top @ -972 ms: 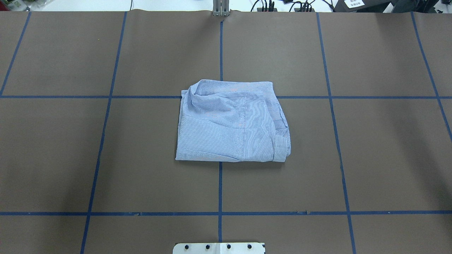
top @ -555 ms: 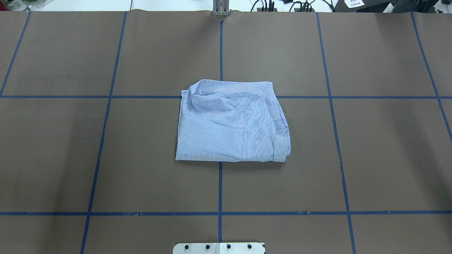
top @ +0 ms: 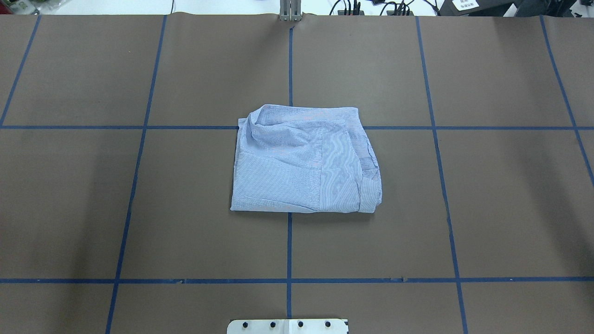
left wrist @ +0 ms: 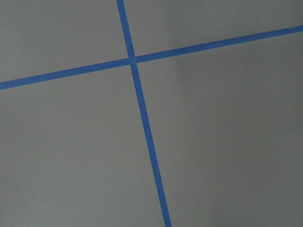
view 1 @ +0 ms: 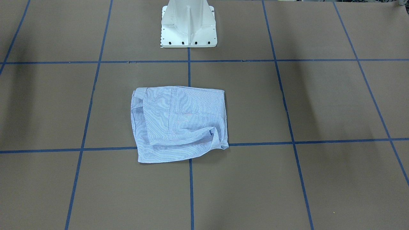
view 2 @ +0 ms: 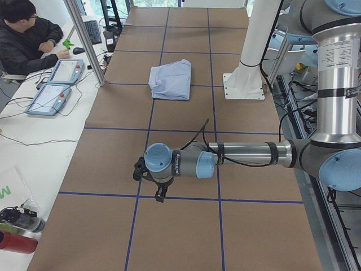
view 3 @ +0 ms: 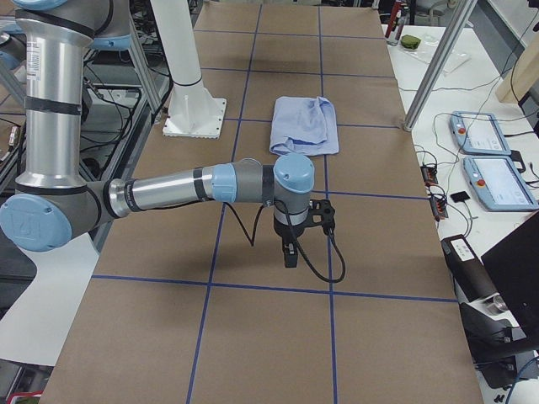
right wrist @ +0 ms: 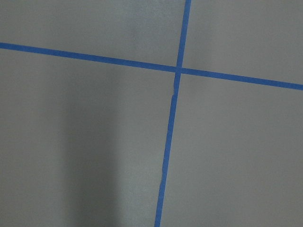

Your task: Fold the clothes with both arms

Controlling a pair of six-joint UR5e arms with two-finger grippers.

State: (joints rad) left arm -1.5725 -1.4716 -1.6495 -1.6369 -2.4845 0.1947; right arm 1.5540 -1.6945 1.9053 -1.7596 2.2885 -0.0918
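Note:
The clothes [top: 301, 162] are one light blue and white striped shirt, folded into a rough rectangle at the table's middle, also seen in the front view [view 1: 179, 124] and both side views [view 2: 171, 79] [view 3: 305, 124]. Nothing touches it. The left arm [view 2: 242, 153] stretches low over the table far from the shirt, its gripper [view 2: 159, 195] pointing down. The right arm [view 3: 168, 192] does the same at the opposite end, gripper [view 3: 289, 252] pointing down. Both grippers show only in side views, and both are open. The wrist views show only brown table and blue tape.
The white pedestal base [view 1: 188, 25] stands at the robot's edge of the table. Blue tape lines [top: 289, 241] grid the brown surface. A person [view 2: 28, 34] sits at a side desk with teach pendants [view 2: 56, 82]. A metal post [view 2: 84, 39] rises at the table's edge.

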